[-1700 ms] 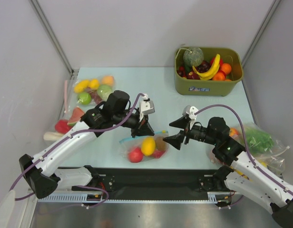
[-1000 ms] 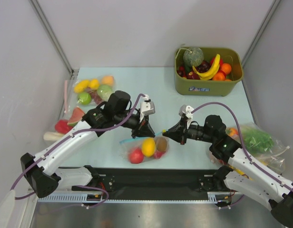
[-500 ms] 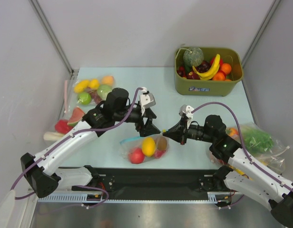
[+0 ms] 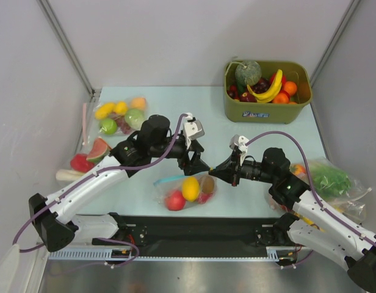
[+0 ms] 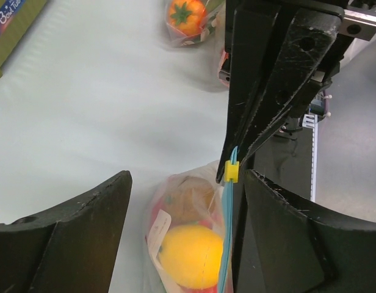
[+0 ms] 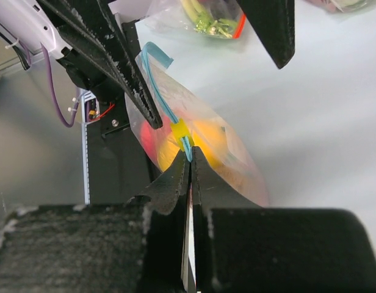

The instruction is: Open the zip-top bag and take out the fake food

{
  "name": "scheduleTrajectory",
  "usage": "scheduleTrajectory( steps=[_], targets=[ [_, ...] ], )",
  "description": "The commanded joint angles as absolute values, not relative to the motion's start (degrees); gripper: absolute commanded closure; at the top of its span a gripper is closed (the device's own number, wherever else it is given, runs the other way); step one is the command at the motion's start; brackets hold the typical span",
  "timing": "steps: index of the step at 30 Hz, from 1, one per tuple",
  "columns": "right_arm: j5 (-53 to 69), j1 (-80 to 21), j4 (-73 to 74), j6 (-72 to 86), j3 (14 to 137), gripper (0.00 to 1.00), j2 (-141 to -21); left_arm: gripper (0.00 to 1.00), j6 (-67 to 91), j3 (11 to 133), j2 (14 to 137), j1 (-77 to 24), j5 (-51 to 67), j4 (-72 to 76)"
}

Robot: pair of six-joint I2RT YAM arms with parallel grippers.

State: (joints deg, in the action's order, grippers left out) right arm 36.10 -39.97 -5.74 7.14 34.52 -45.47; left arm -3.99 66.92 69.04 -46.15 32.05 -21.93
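The zip-top bag (image 4: 185, 188) lies near the table's front edge, its blue-green zip strip (image 5: 227, 220) raised on edge. A yellow slider (image 5: 231, 172) sits on the strip. The fake food (image 4: 190, 188) shows through the plastic: a yellow fruit (image 5: 188, 256), a red one (image 4: 174, 199) and a brown one. My right gripper (image 4: 213, 172) is shut on the strip's right end (image 6: 189, 152), just past the slider (image 6: 180, 130). My left gripper (image 4: 196, 157) stands open just left of it. Its fingers (image 5: 66, 232) straddle the bag's upper part without touching it.
An olive-green bin (image 4: 301, 105) with a melon, a banana and other fruit stands at the back right. More bags of plastic food lie at the left (image 4: 118, 116) and at the right edge (image 4: 331, 180). A black strip (image 4: 194, 229) runs along the front edge.
My left gripper has opened, let go of the zip strip and shifted slightly right. The right gripper closed on the strip's end 1.0 s ago and has stayed there.
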Motion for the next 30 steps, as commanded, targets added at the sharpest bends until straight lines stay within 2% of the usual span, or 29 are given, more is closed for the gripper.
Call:
scheduleTrajectory(
  steps=[1, 12, 15, 16, 24, 25, 26, 27, 30],
  targets=[
    [37.0, -40.2, -9.1, 7.7, 35.7, 1.0, -45.1, 0.2, -4.0, 67.6, 69.3, -47.2, 32.3, -20.3],
    [37.2, -40.2, -9.3, 8.0, 35.8, 1.0, -45.2, 0.25, -3.7, 67.8, 71.3, -48.9, 31.3, -20.8],
    [37.2, -40.2, -9.2, 8.0, 35.7, 1.0, -45.1, 0.31, -3.3, 67.8, 71.7, -48.9, 31.5, -20.0],
    [37.3, -40.2, -9.1, 8.0, 35.7, 1.0, -45.1, 0.36, -3.2, 67.9, 71.9, -48.9, 31.4, -20.1],
    [37.3, -40.2, -9.1, 8.1, 35.5, 1.0, -45.1, 0.5, -2.7, 67.7, 72.9, -48.9, 32.8, -19.7],
    [37.3, -40.2, -9.1, 8.2, 35.4, 1.0, -45.2, 0.52, -2.6, 67.8, 72.9, -48.9, 33.2, -19.7],
    [37.3, -40.3, -9.2, 8.1, 35.4, 1.0, -45.1, 0.6, -2.7, 67.8, 73.2, -48.9, 33.9, -19.8],
    [37.3, -40.3, -9.2, 8.1, 35.4, 1.0, -45.1, 0.6, -2.7, 67.8, 73.2, -48.9, 33.9, -19.8],
    [37.1, -40.2, -9.2, 8.1, 35.4, 1.0, -45.3, 0.69, -3.0, 67.7, 73.4, -48.9, 34.7, -19.7]
  ],
)
